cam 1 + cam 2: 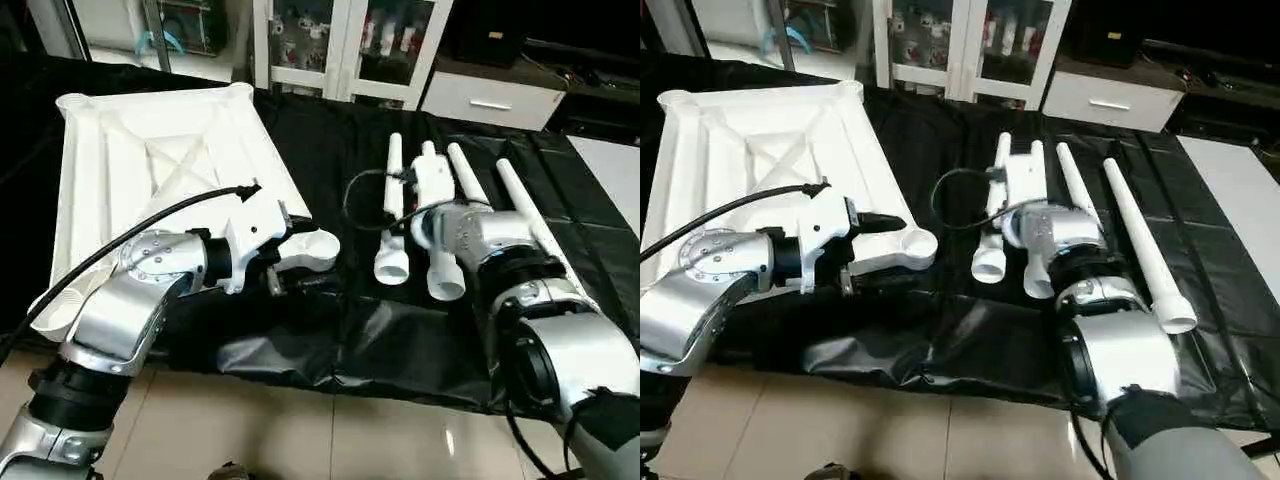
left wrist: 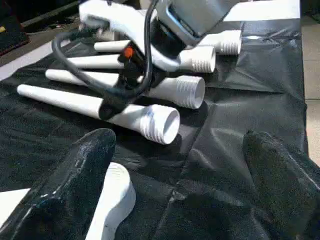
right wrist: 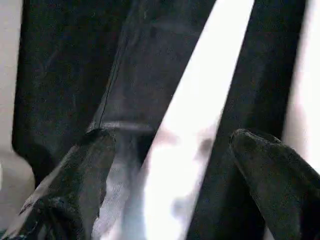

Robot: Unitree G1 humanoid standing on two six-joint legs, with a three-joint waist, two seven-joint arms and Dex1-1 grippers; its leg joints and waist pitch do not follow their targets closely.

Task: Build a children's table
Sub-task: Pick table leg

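Left wrist view: left gripper wide, empty; right gripper wide above a leg

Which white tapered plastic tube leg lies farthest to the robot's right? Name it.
The long white tapered plastic tube leg lying alone beyond the robot's right arm; the other three lie closer together.

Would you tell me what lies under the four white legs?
The four legs lie on a black sheet covering the surface. What the sheet covers is hidden.
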